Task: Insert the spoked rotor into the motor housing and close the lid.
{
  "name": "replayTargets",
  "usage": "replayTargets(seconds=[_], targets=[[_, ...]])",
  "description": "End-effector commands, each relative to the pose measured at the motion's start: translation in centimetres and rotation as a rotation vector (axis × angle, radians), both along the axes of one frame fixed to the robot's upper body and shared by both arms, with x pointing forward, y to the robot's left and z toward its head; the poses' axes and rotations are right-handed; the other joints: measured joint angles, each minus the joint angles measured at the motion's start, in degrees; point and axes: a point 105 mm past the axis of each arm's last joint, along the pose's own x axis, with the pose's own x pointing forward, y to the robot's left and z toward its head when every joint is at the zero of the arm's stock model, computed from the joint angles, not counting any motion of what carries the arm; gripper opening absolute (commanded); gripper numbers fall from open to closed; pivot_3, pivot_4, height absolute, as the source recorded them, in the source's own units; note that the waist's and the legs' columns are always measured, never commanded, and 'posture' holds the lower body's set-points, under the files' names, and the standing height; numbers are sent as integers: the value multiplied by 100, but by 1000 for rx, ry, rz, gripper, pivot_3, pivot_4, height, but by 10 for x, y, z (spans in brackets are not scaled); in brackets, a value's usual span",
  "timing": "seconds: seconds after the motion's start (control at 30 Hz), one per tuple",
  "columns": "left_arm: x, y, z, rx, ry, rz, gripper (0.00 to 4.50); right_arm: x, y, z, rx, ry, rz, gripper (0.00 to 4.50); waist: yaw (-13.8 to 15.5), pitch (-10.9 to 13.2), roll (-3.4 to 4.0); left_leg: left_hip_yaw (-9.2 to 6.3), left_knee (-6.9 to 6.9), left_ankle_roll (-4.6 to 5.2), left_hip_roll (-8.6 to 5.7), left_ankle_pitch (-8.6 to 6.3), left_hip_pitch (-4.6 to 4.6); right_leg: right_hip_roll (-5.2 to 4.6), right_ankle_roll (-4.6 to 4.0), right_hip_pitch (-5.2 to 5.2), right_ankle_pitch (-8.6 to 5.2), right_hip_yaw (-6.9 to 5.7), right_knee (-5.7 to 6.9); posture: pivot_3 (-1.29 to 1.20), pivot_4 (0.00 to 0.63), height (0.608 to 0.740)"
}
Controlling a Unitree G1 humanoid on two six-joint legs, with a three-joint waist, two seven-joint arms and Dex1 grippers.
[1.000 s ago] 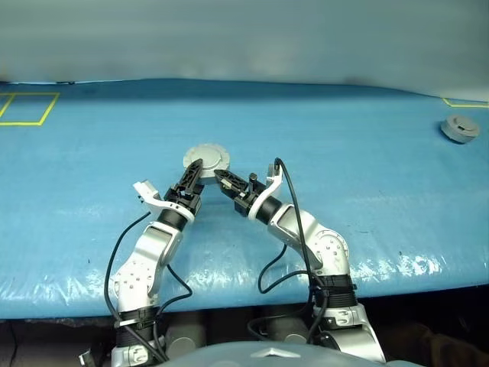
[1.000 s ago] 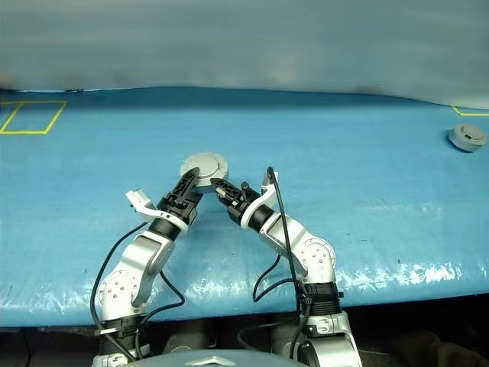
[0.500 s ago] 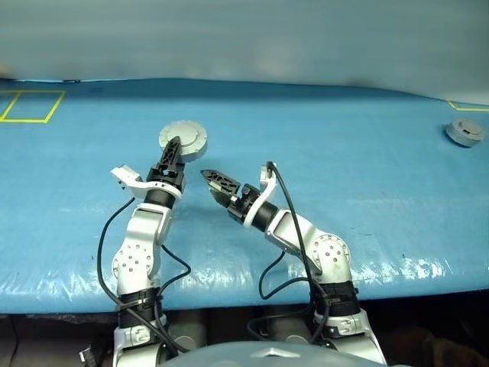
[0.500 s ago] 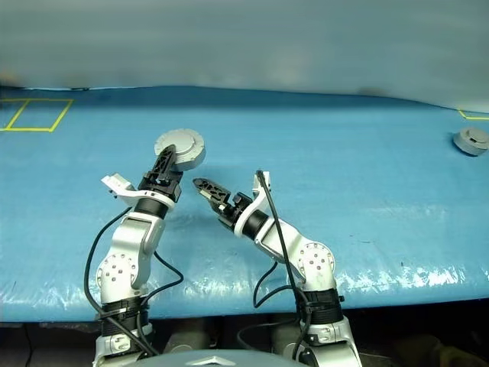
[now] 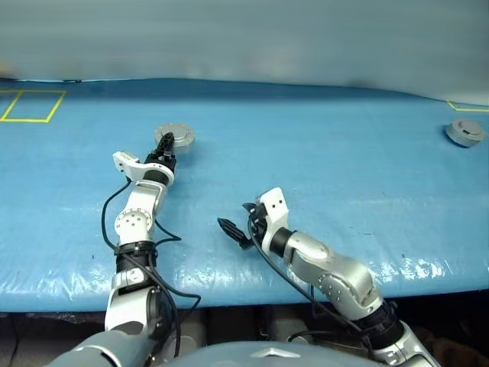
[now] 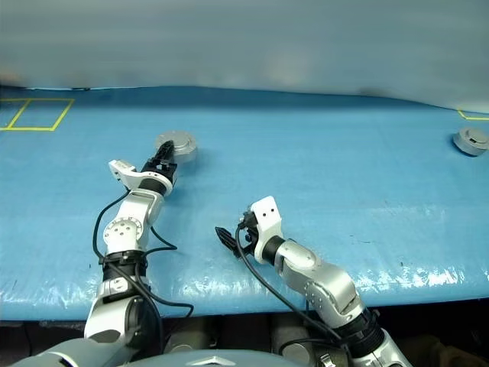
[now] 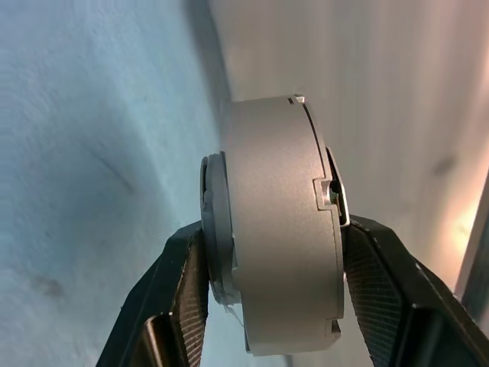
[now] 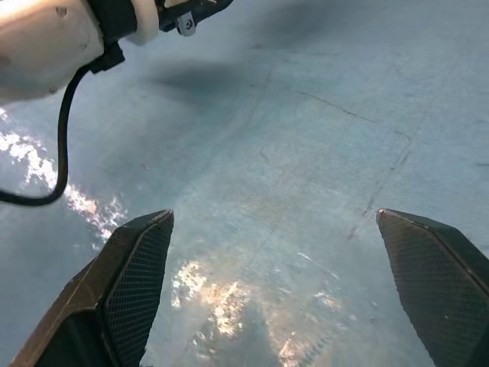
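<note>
Nearest, at six o'clock, the right gripper hangs wide and empty over the blue table. Farther, at eleven o'clock, the left gripper clamps the motor housing flat between its fingers.

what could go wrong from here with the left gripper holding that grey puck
1. The left gripper pinches the motor housing only by its two flat faces, held flat above the blue table; a slip would drop it.
2. The right gripper hangs open with nothing between its fingers, too far off to catch a drop.
3. Another grey part sits near the table's far right corner, which looks like a long reach.
</note>
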Motion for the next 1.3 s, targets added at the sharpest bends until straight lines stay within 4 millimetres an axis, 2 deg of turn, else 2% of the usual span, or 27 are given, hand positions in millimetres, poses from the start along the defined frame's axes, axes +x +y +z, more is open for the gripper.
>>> replayTargets(seconds=[0.03,0.13,0.27,0.37,0.57,0.6,0.7,0.77,0.9,1.03,1.13,1.23,1.3], targets=[[22,4,34,40,-114,13,2285,-1,1,13,-3,-117,-5,4500,9,1,-3,0,0,0,0,0,-1,0,2,0,1,0,-2,0,150,740],[38,0,37,63,-93,3,2285,-1,-1,9,-22,-123,-29,4500,18,2,-8,0,0,0,0,0,0,-1,2,0,1,-2,-2,0,150,740],[49,-8,34,80,-56,-9,2285,0,-1,7,-28,-121,-48,4500,15,3,-9,0,-2,0,-2,0,-2,-5,2,1,1,-2,-4,0,150,740],[52,-18,26,147,-9,-48,2285,0,-1,5,-44,-124,-64,4500,11,3,-9,0,-7,0,-1,0,-1,-5,1,-1,1,-3,-5,0,150,740],[49,-11,-1,180,133,-10,2285,1,-3,5,-43,-122,-71,4500,-30,3,-10,0,-9,-5,1,3,1,-5,1,-4,1,-3,2,0,150,740],[48,-9,-5,185,151,-7,3005,1,-2,5,-36,-117,-75,4500,-43,3,-10,0,-10,-6,1,3,6,-5,1,-3,1,-2,5,0,150,740],[42,-2,-19,257,211,-24,3875,1,0,6,-25,-112,-75,4500,-56,2,-10,0,-9,-9,2,5,11,-4,2,-1,1,-1,11,0,150,740],[34,7,-32,301,271,-36,4481,0,2,6,-14,-102,-74,4500,-79,-3,-10,0,-8,-9,2,6,21,-4,1,5,1,0,15,0,150,740],[7,26,-57,319,383,-55,4481,-1,5,5,-5,-81,-51,4500,-193,-14,-12,17,-39,-7,7,2,127,-5,-6,93,-7,18,7,0,150,740],[-43,34,-72,391,442,-116,4481,-3,6,5,10,-65,-16,4500,-265,-32,-5,27,-64,-9,16,2,184,-5,-12,117,-11,46,21,0,150,740],[-72,32,-67,599,379,-186,4481,-2,3,7,37,-54,-22,4500,-268,-43,1,34,-72,-10,18,2,227,-4,5,147,-31,53,22,0,150,740],[-95,23,-49,901,192,-236,4481,2,-10,11,38,-92,-63,4500,-249,-45,4,42,-72,-13,16,3,237,-4,-33,153,-54,62,24,0,150,740],[-107,16,-39,1019,86,-240,4481,4,-19,17,63,-125,-90,4500,-191,-44,3,48,-72,-14,12,3,238,-10,-37,151,-56,68,25,0,150,740]])
